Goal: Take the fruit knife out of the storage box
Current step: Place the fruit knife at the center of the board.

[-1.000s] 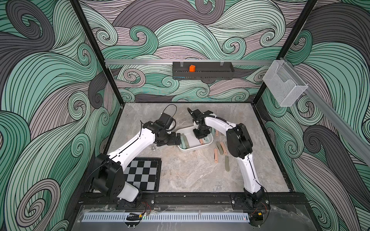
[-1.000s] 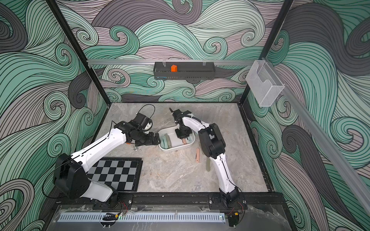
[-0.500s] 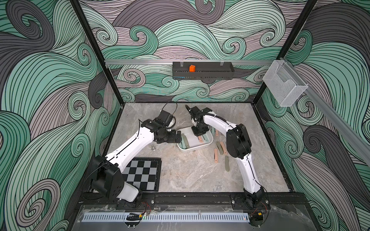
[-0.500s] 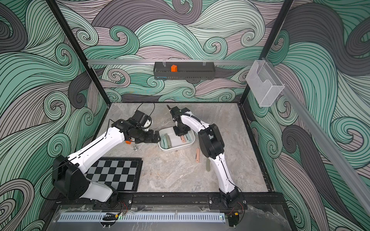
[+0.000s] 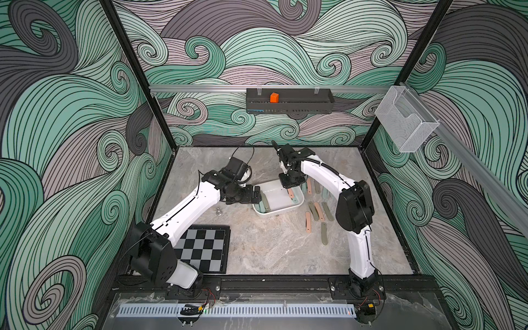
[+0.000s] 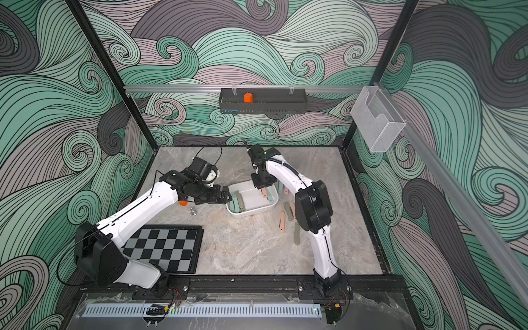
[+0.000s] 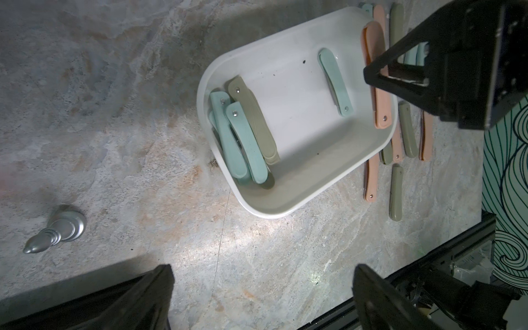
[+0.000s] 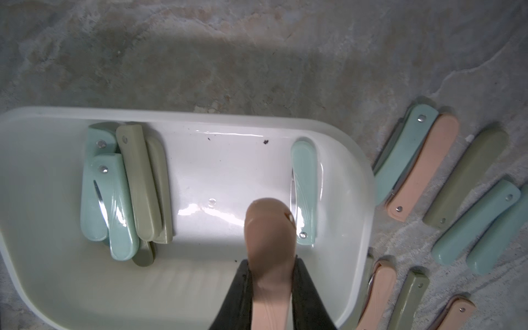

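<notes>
Right wrist view: your right gripper (image 8: 271,267) pinched the fruit knife (image 8: 267,228) near its middle above the storage box (image 8: 200,285); your left gripper (image 7: 261,274) gaped wide. An end grip could have slipped.

The marble tabletop (image 5: 271,248) carries the storage box (image 5: 278,212). Fruit knives (image 5: 318,211) lie just beside it, a silver chess piece (image 5: 218,211) lies near it, and a chessboard (image 5: 204,248) lies farther off.

The storage box (image 7: 285,211) sits on the marble table (image 7: 114,128), teal and olive knives (image 7: 245,143) heaped at its left end. The right gripper (image 7: 374,75) pinches a pink fruit knife (image 7: 381,111) over the box's right rim.
</notes>
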Controlling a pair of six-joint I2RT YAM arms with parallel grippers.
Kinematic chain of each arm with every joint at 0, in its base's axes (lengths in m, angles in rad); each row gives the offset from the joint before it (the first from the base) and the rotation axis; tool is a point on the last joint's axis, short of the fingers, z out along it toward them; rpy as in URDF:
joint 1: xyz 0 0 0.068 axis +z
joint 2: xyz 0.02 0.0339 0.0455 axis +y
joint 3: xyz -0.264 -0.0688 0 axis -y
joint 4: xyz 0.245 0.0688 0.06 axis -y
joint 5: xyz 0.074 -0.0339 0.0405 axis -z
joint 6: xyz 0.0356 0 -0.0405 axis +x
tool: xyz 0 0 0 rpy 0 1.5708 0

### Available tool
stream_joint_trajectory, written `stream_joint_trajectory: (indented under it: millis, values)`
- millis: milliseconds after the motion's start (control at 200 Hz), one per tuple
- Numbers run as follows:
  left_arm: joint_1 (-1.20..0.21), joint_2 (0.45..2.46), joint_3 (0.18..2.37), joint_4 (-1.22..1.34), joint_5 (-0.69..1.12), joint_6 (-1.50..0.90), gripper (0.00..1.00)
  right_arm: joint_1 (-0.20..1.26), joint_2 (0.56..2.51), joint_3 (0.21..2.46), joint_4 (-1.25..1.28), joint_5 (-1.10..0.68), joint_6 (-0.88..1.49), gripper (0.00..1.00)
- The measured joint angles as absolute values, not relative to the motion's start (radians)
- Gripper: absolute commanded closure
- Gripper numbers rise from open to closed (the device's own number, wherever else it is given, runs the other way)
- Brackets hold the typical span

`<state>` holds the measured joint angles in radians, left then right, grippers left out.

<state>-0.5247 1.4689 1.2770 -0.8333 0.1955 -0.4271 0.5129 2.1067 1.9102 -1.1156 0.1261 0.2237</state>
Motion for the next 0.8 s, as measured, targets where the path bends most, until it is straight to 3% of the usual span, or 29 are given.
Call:
stream_joint_trajectory:
  millis: [470, 800]
  values:
    - [-0.709, 1.594, 1.402, -0.8, 0.191, -0.427, 0.01, 0.26, 1.821, 1.593, -1.082, 0.158, 0.223, 0.79]
    - [-0.749, 1.641, 1.427, -0.797, 0.189, -0.426, 0.01, 0.081, 1.79, 1.402, -1.041, 0.165, 0.213, 0.78]
